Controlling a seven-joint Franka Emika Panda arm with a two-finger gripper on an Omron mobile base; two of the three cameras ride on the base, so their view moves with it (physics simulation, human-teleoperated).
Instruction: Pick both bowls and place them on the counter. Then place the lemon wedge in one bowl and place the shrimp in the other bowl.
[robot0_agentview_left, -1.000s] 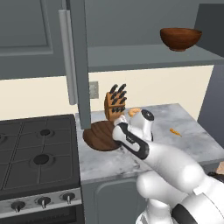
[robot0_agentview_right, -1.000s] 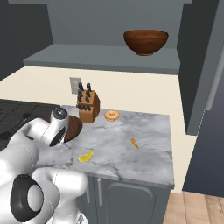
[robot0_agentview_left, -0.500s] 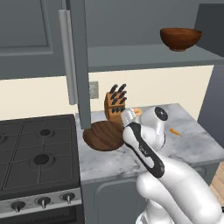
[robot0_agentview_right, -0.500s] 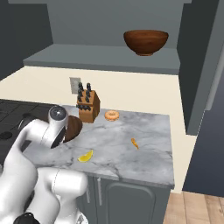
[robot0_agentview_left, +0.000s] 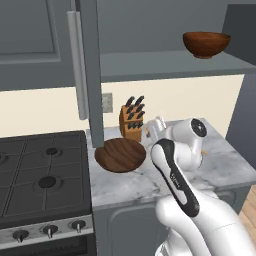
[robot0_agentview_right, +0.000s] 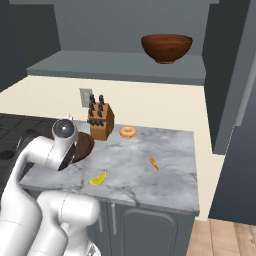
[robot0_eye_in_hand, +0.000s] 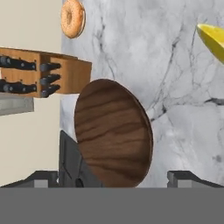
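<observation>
The gripper has its jaws spread wide and holds nothing; in the hand view the two dark fingertips stand far apart at the bottom edge, with the wide dark brown bowl between and beyond them. That bowl sits on the marbled counter, near its stove-side edge, streaky grain showing. In the left base view the same bowl lies just in front of the tall grey cabinet panel and beside the black gas stove.

Just beyond the bowl stands a wooden knife block with dark handles (it is against the cream wall, seen upright in the right base view). The doughnut, a pale orange ring, lies on the stone past the block; in the right base view it sits just right of the block, close to the wall.

The lemon wedge lies on the counter off to the side of the bowl, well apart from it; the right base view shows it near the counter's front edge. A small orange sliver rests further along the slab, apart from everything else.

The smaller reddish-brown bowl sits up on the grey shelf above the counter; the left base view shows it at the shelf's far end
</observation>
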